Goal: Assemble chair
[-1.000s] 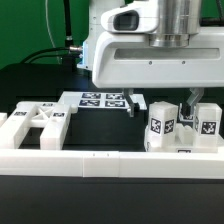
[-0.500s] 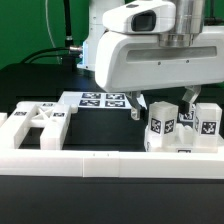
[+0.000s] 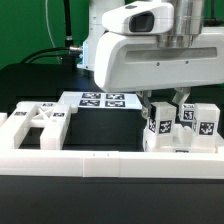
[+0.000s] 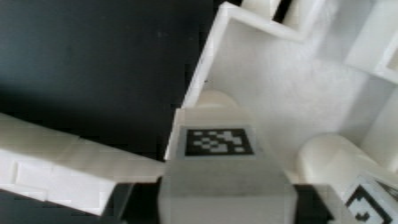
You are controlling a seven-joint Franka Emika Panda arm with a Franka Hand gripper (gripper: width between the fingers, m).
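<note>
My claw (image 3: 165, 103) hung low over the cluster of chair parts at the exterior view's right, one finger on either side of the top of an upright tagged block (image 3: 160, 125). From my wrist that same block (image 4: 217, 142) filled the gap between my fingers, its square tag facing the camera. I was already squeezing it, not only straddling it. More tagged blocks (image 3: 207, 122) stood just beside it, toward the exterior view's right. The flat slotted panel (image 3: 32, 122) lay well apart from them at the exterior view's left, close behind the long plain rail (image 3: 90, 160) that ran across the front. Between panel and blocks, farther back on the black table (image 3: 40, 85), the marker board (image 3: 102, 100) lay flat.
</note>
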